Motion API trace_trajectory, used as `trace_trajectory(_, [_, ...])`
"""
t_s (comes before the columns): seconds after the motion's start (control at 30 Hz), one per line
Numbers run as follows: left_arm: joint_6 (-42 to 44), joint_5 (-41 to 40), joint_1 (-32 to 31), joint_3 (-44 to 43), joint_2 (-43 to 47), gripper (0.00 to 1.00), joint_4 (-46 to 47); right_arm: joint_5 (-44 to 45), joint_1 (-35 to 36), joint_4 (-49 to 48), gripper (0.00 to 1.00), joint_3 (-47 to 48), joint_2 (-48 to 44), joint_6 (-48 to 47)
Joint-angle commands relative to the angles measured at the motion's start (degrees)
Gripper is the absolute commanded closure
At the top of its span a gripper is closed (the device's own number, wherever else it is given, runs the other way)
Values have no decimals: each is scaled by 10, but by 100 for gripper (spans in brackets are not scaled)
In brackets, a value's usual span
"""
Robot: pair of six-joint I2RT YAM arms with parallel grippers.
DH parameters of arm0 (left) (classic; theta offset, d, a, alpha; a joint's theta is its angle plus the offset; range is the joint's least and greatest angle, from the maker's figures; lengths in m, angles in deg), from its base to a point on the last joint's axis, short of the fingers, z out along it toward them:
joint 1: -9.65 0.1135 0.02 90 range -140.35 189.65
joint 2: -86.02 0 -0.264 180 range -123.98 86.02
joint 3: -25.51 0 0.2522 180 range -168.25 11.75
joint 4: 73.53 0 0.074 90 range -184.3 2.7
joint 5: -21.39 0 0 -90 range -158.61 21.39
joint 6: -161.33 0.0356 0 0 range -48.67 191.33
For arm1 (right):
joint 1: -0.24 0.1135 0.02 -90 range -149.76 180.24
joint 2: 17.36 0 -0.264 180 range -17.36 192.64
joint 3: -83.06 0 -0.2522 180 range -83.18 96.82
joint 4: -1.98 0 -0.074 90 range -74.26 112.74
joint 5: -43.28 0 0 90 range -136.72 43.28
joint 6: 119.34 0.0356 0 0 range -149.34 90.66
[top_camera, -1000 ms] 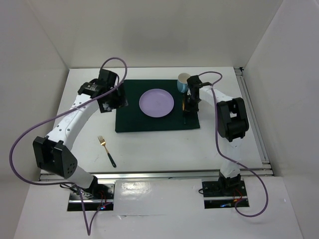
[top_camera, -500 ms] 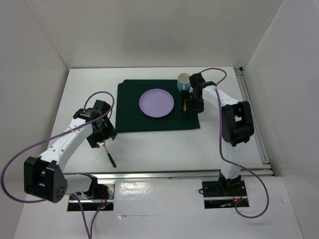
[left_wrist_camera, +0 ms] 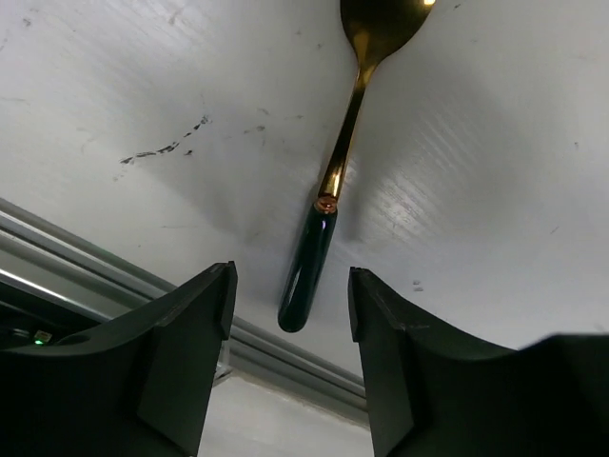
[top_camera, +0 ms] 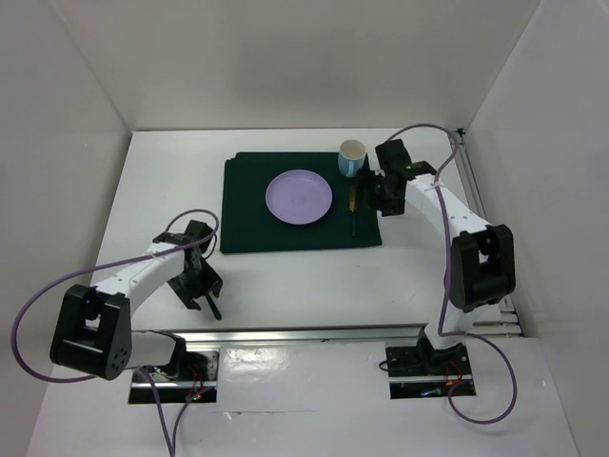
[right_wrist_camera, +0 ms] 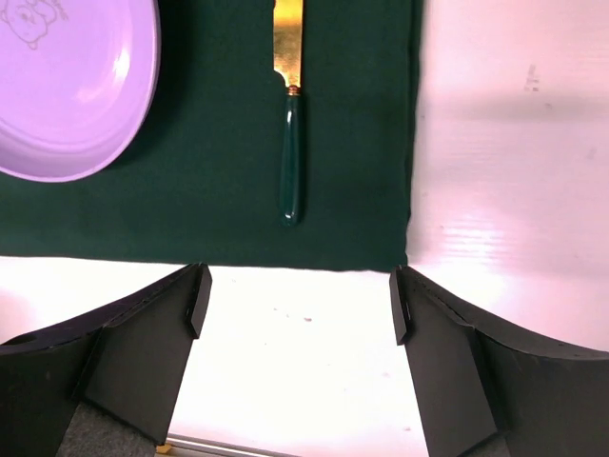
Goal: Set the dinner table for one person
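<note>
A gold fork with a dark green handle (left_wrist_camera: pixel 309 271) lies on the white dinner table (top_camera: pixel 314 281) near its front left edge. My left gripper (left_wrist_camera: pixel 290 281) hangs over it, open, with the handle's end between the fingers and a gap on each side. From above, the left gripper (top_camera: pixel 200 288) covers most of the fork (top_camera: pixel 215 310). A gold knife with a green handle (right_wrist_camera: pixel 289 162) lies on the dark green mat (right_wrist_camera: pixel 362 143), right of the purple plate (right_wrist_camera: pixel 67 86). My right gripper (right_wrist_camera: pixel 300 286) is wide open and empty, raised near the knife (top_camera: pixel 354 217).
A pale blue mug (top_camera: pixel 352 157) stands at the mat's back right corner, close to the right gripper (top_camera: pixel 373 198). The plate (top_camera: pixel 299 195) sits mid-mat. A metal rail (left_wrist_camera: pixel 114 276) runs along the table's front edge just beyond the fork. White walls enclose three sides.
The left arm swung from the mat's left edge down to the fork, its jaws narrowing. The right gripper opened, left the knife on the mat and drew back to the right.
</note>
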Motion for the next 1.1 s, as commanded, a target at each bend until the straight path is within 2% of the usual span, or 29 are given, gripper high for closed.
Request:
trace_trajectory(0.0, [-20, 12, 2, 8, 1, 34, 44, 31, -3, 12, 13, -10, -39, -10])
trace_trajectory(0.1, [-26, 12, 2, 8, -25, 47, 57, 45, -3, 24, 13, -10, -52, -10])
trace_trajectory(0.2, [-31, 7, 2, 8, -43, 53, 63, 52, -3, 30, 13, -10, -58, -10])
trace_trajectory(0.23, [-31, 7, 7, 8, -43, 66, 57, 52, -3, 30, 13, -5, -63, -10])
trace_trajectory(0.4, [-23, -44, 7, -21, -10, 91, 12, 64, -3, 36, 13, 0, -68, -10])
trace_trajectory(0.47, [-3, -64, 7, -60, 6, 100, -7, 64, -3, 36, 14, 0, -68, -10])
trace_trajectory(0.57, [75, -89, 7, -133, 12, 100, -15, 69, -9, 36, 14, 0, -73, -15])
trace_trajectory(0.67, [135, -116, -19, -231, -31, 100, -36, 69, -14, 36, 14, 0, -73, -15])
trace_trajectory(0.7, [154, -133, -29, -258, -64, 100, -36, 69, -14, 36, 14, 0, -73, -15])
trace_trajectory(0.73, [172, -133, -46, -312, -84, 100, -38, 69, -14, 36, 14, 0, -73, -15])
trace_trajectory(0.83, [219, -117, -60, -393, -152, 100, -38, 69, -19, 36, 14, 6, -79, -9])
trace_trajectory(0.97, [274, -71, -65, -548, -326, 100, -49, 69, -19, 47, 14, -13, -103, -9])
trace_trajectory(1.07, [289, -93, -70, -646, -409, 100, -93, 69, -25, 47, 14, -26, -118, -3])
